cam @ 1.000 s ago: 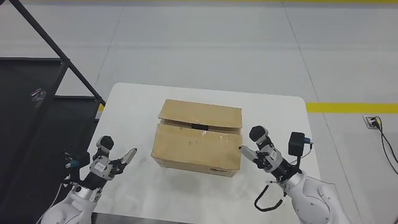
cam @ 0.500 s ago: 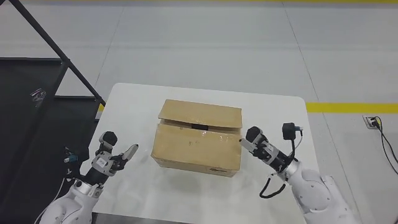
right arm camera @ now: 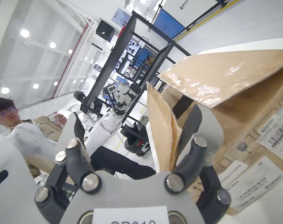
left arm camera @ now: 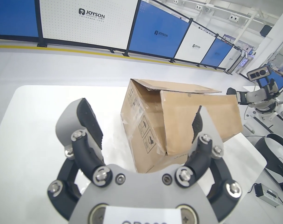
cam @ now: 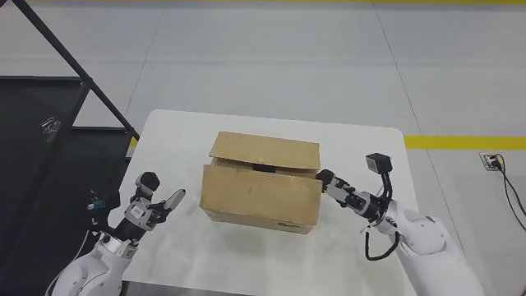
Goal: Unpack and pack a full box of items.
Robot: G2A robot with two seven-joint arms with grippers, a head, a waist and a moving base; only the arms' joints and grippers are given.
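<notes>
A brown cardboard box [cam: 261,182] sits in the middle of the white table [cam: 173,136], its top flaps loosely folded and slightly parted. My left gripper [cam: 164,196] hovers open over the table to the left of the box, apart from it; in the left wrist view the gripper [left arm camera: 141,108] faces the box [left arm camera: 178,110] end-on with nothing between its fingers. My right gripper [cam: 323,180] is at the box's right end. In the right wrist view the gripper [right arm camera: 134,115] is open, with the edge of a raised flap [right arm camera: 164,136] standing between its fingers.
A black frame rack [cam: 49,131] stands just off the table's left side. Bare table surface lies in front of and behind the box. The table's right edge [cam: 403,164] is close behind my right arm.
My right gripper has moved left to the box's right end and around the flap edge. My left gripper has crept slightly nearer the box.
</notes>
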